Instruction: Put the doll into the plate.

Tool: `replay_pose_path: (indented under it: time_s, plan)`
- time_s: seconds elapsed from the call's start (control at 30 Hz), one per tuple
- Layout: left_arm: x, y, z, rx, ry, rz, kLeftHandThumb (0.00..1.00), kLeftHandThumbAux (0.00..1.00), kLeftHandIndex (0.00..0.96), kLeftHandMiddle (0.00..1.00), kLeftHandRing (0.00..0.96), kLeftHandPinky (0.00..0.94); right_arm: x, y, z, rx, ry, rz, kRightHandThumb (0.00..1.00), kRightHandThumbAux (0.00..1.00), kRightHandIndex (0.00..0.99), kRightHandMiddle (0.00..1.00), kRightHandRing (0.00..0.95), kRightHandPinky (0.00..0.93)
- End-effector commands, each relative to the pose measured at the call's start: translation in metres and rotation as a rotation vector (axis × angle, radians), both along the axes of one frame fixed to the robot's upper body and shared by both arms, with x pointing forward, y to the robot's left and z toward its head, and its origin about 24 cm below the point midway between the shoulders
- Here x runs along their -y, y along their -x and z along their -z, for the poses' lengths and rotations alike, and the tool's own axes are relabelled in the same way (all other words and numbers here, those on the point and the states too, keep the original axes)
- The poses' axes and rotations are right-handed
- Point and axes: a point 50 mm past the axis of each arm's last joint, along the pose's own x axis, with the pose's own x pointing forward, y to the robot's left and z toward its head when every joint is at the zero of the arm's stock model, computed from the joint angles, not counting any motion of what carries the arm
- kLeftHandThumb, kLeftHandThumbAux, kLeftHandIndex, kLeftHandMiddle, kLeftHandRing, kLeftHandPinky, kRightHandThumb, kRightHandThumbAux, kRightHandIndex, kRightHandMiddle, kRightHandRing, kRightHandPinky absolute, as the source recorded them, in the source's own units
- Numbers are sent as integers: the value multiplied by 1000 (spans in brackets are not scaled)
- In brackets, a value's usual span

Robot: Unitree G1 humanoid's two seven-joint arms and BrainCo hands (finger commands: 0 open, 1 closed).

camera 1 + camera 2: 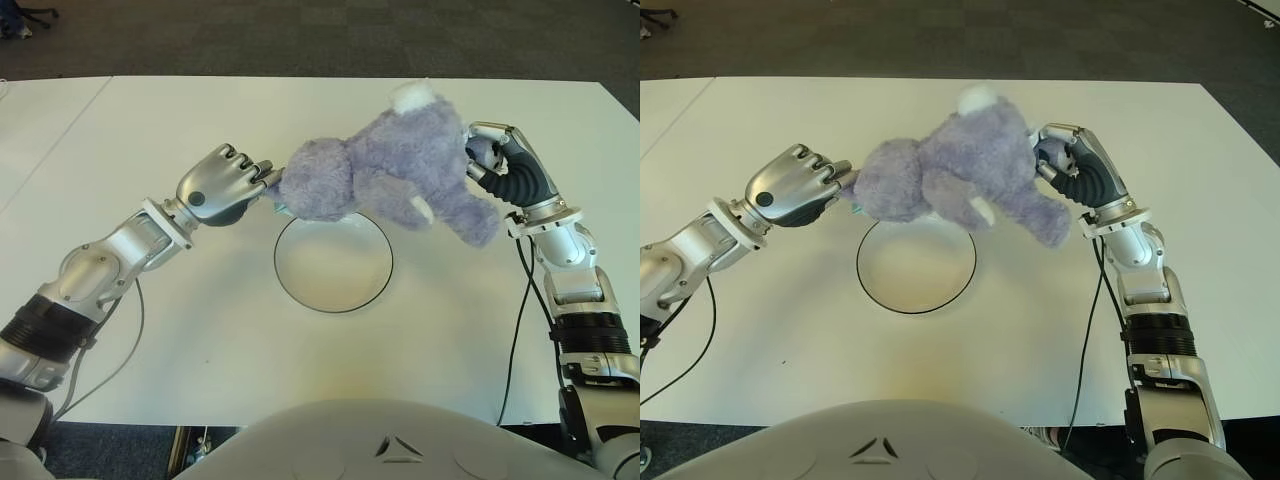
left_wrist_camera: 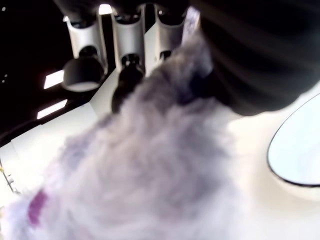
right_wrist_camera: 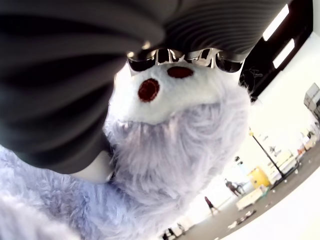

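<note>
We hold one fluffy lilac plush doll [image 1: 390, 170] above the far rim of the round white plate [image 1: 333, 265]. Our left hand [image 1: 222, 183] and right hand [image 1: 500, 165] have fingers closed on its ends, over the white bench [image 1: 180, 330].

You have a white table [image 1: 180, 330] in front of you, and just one thing lies flat on it — a round white plate [image 1: 333, 262] with a thin dark rim (near the middle, toward the robot's side). Beyond the far edge — dark carpeted floor [image 1: 300, 35].
</note>
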Motion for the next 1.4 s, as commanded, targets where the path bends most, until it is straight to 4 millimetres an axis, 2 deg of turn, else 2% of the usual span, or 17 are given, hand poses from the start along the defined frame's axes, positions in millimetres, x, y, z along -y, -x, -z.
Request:
replay_pose_path:
  time_s: [0.03, 0.13, 0.3, 0.67, 1.07, 1.4]
  plan:
    - [-2, 16, 9, -49, 1, -6, 713, 701, 433, 763, 813, 841, 4, 5, 12, -47, -11, 31, 700, 717, 438, 871, 878, 868]
    - [2, 26, 16, -52, 28, -12, 713, 701, 436, 762, 806, 834, 0, 9, 19, -61, 13, 28, 700, 717, 438, 875, 886, 881]
    - [5, 30, 19, -72, 64, -32, 714, 701, 437, 758, 796, 825, -1, 16, 31, -101, 41, 22, 699, 720, 438, 878, 882, 869]
    - [8, 26, 18, -80, 90, -34, 715, 700, 438, 758, 790, 823, -3, 25, 54, -221, 30, 13, 699, 721, 438, 873, 878, 868]
    - [10, 25, 17, -81, 92, -33, 715, 700, 438, 758, 790, 823, -26, 34, 93, -371, -39, -25, 700, 720, 438, 873, 878, 879]
    - [12, 24, 17, -81, 92, -32, 715, 700, 438, 758, 790, 823, -39, 34, 96, -324, -54, -44, 700, 719, 439, 873, 879, 875]
